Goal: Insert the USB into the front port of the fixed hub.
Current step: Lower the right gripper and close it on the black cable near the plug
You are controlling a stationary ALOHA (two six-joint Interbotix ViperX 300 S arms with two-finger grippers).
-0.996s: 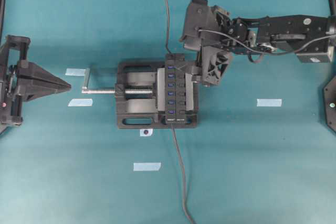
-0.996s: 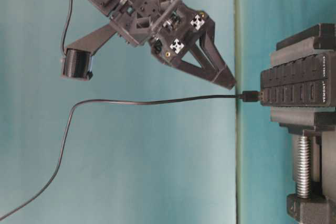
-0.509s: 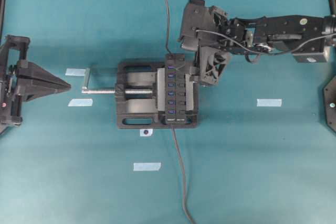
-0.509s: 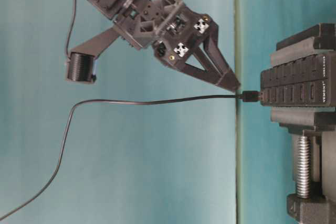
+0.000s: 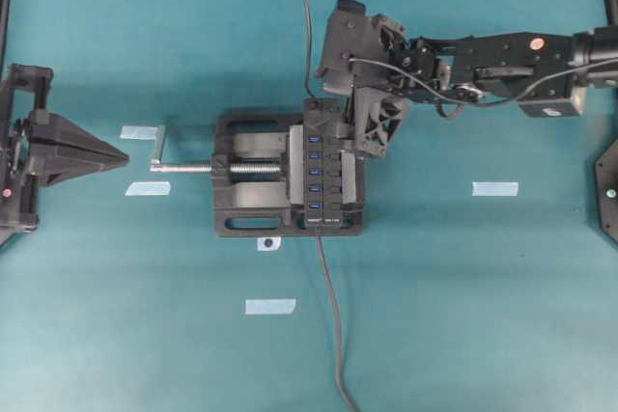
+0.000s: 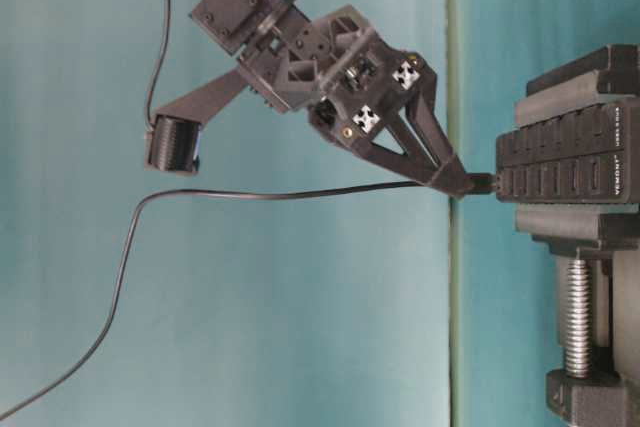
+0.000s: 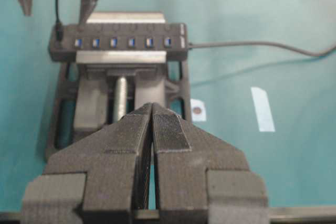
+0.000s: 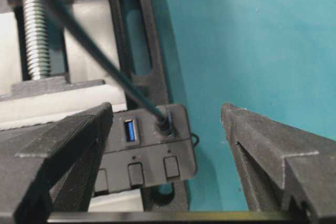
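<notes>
The fixed hub (image 5: pixel 323 173) is a narrow black bar with blue sockets, clamped upright in a black vise (image 5: pixel 251 173). The USB (image 8: pixel 164 121) sits in the hub's end socket, and its thin cable (image 5: pixel 307 26) runs away toward the table's far edge. My right gripper (image 5: pixel 350 123) hangs open around that end of the hub, its fingers (image 8: pixel 79 135) well apart and touching neither the plug nor the cable. From table level its tips (image 6: pixel 445 172) are right at the USB (image 6: pixel 480 184). My left gripper (image 5: pixel 121 154) is shut and empty, far left, pointing at the vise.
The vise's silver screw handle (image 5: pixel 183 168) sticks out to the left. The hub's own lead (image 5: pixel 333 335) trails toward the near edge. Pale tape strips (image 5: pixel 494 188) and a small dot sticker (image 5: pixel 267 243) lie on the teal table.
My right gripper, still open, has swung left and down, bringing its tips beside the USB at the hub's end. The left arm, the hub and the cable have not moved.
</notes>
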